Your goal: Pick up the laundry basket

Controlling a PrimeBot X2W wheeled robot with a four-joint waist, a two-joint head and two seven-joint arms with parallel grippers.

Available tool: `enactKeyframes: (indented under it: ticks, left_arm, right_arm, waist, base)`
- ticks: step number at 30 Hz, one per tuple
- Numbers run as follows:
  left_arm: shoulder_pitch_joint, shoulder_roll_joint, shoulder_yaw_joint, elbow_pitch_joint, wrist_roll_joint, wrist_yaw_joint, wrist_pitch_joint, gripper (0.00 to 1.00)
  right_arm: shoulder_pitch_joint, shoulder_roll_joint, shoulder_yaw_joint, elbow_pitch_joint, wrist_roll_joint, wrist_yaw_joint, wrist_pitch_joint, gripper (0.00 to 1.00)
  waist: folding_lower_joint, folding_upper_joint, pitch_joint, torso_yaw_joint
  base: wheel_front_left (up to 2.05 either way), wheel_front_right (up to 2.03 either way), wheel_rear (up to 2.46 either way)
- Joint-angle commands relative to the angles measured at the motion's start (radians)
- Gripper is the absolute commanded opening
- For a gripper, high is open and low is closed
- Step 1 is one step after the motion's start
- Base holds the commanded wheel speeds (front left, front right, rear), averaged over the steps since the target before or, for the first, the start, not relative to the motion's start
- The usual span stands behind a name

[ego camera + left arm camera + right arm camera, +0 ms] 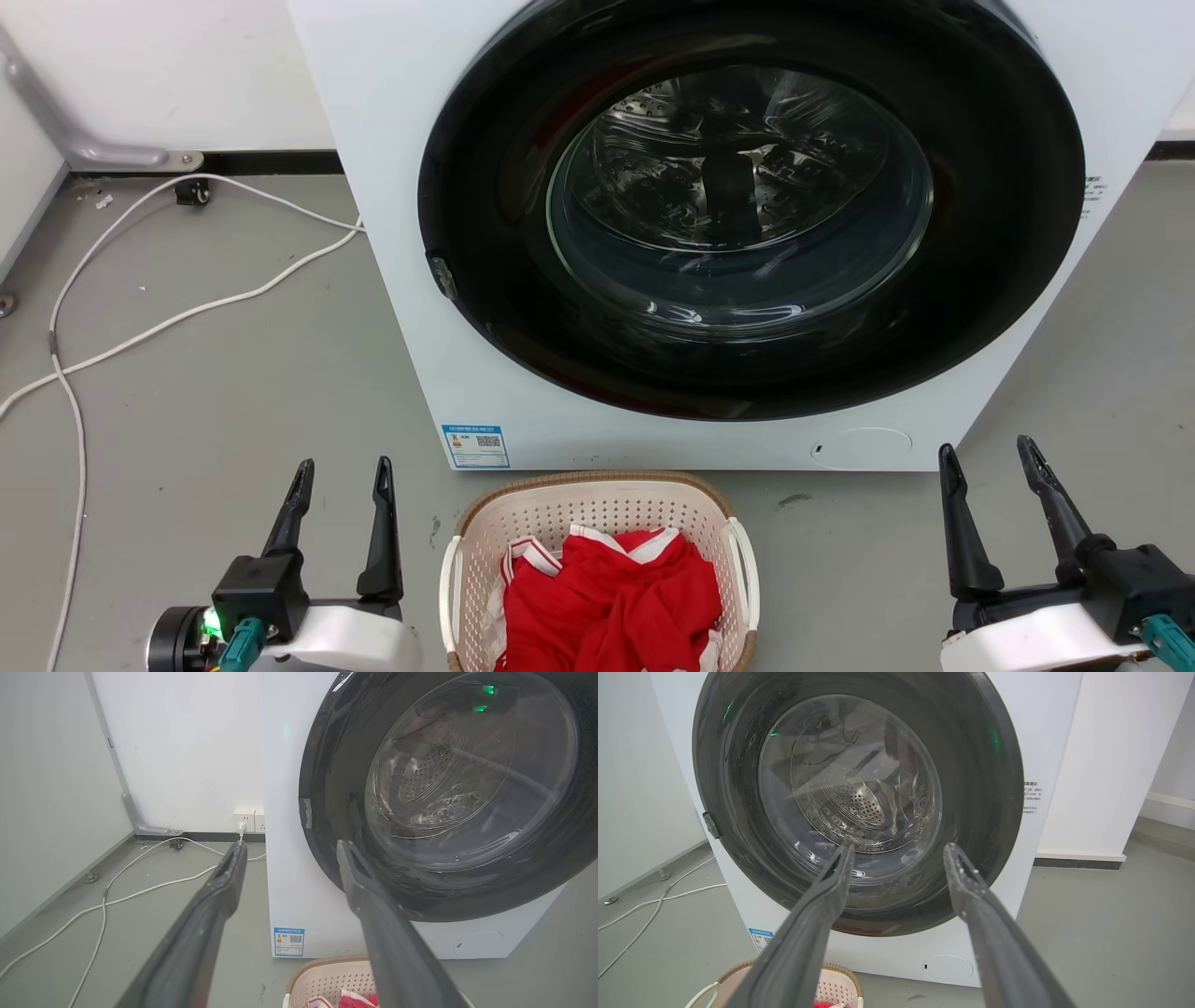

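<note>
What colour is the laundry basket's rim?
Woven-look brown on the laundry basket rim; best in head view.

Bare floor (840, 579) flanking laundry basket (597, 511), washing machine (392, 233) just behind

A white washing machine (373, 93) stands on grey floor (233, 411), its dark round door (747, 215) apparently closed; a white cable (217, 301) trails beside it.

A white washer (373, 140) with a dark round door stands on grey floor (233, 401) against a white wall (187, 65). White cables (219, 301) trail left to a socket (250, 820).
</note>
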State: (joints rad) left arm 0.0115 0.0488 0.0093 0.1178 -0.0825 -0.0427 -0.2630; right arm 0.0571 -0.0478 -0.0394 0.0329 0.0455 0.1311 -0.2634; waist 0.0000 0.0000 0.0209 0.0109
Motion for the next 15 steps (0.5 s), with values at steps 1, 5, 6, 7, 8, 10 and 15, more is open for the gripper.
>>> enactKeyframes:
  ticks: [1,5,6,7,8,10,15]
  left_arm:
    - [0.005,0.003,0.001,0.007,-0.010,0.003,-0.003,1.00]
    - [-0.005,0.003,0.002,0.030,-0.019,-0.008,-0.003,1.00]
    - [-0.010,0.003,0.004,0.038,-0.022,-0.009,-0.003,1.00]
    - [-0.017,0.003,0.006,0.049,-0.023,-0.011,-0.003,1.00]
    - [-0.025,0.003,0.008,0.060,-0.023,-0.015,-0.003,1.00]
    - [-0.048,0.003,0.013,0.080,-0.026,-0.021,-0.003,1.00]
    - [-0.115,0.002,0.024,0.168,-0.022,-0.043,-0.003,1.00]
  right_arm:
    - [0.002,-0.004,-0.001,0.000,0.006,-0.001,-0.002,1.00]
    - [-0.002,-0.004,0.013,0.010,0.010,0.000,-0.002,1.00]
    - [-0.006,-0.004,0.019,0.012,0.006,0.000,-0.002,1.00]
    - [-0.012,-0.004,0.026,0.016,0.005,0.000,-0.002,1.00]
    - [-0.021,-0.004,0.033,0.019,0.004,0.000,-0.002,1.00]
    - [-0.038,-0.004,0.043,0.028,-0.004,0.000,-0.002,1.00]
    - [-0.098,-0.004,0.083,0.065,-0.030,0.000,-0.002,1.00]
  waist:
    - [0.0000,0.0000,0.002,-0.001]
    - [0.0000,0.0000,0.009,0.000]
    - [0.0000,0.0000,0.015,0.001]
    - [0.0000,0.0000,0.021,0.002]
    - [0.0000,0.0000,0.030,0.003]
    - [0.0000,0.0000,0.054,0.010]
    - [0.0000,0.0000,0.128,0.024]
  base:
    - [0.00,0.00,0.00]
    - [0.00,0.00,0.00]
    - [0.00,0.00,0.00]
    - [0.00,0.00,0.00]
    - [0.00,0.00,0.00]
    - [0.00,0.00,0.00]
    - [0.00,0.00,0.00]
